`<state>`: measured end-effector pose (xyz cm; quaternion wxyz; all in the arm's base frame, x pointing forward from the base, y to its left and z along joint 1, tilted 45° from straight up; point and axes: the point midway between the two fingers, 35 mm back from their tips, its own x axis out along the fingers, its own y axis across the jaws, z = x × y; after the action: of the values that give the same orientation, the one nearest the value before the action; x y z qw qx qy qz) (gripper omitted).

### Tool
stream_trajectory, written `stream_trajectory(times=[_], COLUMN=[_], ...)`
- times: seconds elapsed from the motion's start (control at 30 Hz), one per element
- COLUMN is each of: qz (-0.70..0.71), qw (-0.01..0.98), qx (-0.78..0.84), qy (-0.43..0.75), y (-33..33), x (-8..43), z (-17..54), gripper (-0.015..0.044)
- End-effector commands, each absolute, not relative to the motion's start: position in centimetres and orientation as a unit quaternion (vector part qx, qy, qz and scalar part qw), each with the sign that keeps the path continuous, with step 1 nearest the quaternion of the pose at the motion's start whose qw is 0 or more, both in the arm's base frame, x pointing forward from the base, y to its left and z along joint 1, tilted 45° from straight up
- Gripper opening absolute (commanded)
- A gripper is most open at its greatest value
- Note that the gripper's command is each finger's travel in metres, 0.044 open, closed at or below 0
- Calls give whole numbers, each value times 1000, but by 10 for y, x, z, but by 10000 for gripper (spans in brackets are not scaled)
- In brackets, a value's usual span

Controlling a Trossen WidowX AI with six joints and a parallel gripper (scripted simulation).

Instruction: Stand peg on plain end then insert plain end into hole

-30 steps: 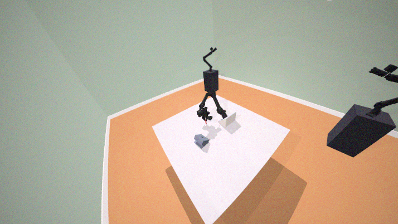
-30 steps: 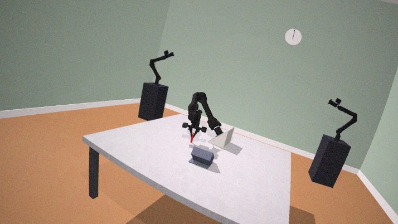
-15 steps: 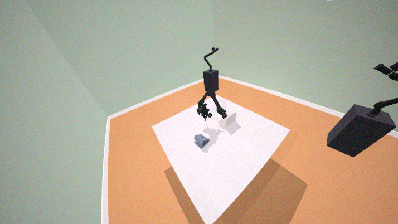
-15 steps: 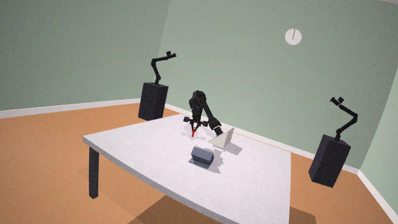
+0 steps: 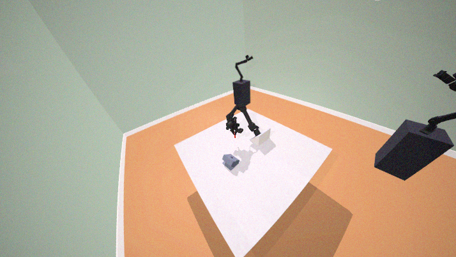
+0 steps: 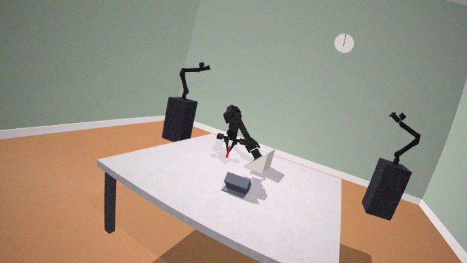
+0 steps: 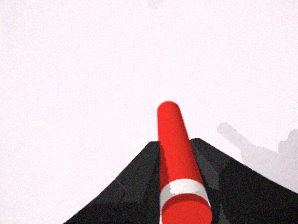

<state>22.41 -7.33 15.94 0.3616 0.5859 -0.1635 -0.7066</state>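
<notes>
My gripper (image 5: 234, 133) (image 6: 229, 150) (image 7: 174, 148) is shut on the red peg (image 5: 235, 136) (image 6: 227, 154) (image 7: 171, 122). The peg is near upright, with its white band at the upper end, close to the wrist camera. Its plain end points down and is off the table; in the wrist view its shadow lies apart from it. The blue-grey block (image 5: 228, 159) (image 6: 237, 182) with the sloped panel stands on the table (image 5: 255, 198) (image 6: 183, 183), some way from the peg. A small dark spot like a hole shows on it in the top view. The hole's inside is hidden.
A cream angled panel (image 5: 264, 137) (image 6: 262, 164) stands close to my arm's base. Two other arms on dark pedestals (image 5: 241, 93) (image 6: 386, 190) stand away from the table.
</notes>
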Motion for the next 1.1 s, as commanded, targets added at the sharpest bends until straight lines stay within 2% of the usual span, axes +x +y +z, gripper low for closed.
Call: stream_trajectory(times=[0.0, 1.07], qz=[-702, -636], qw=[375, 492], qx=[587, 592], qy=[-151, -59], y=[-69, -30], x=[230, 282], z=[155, 119], gripper=[0, 0])
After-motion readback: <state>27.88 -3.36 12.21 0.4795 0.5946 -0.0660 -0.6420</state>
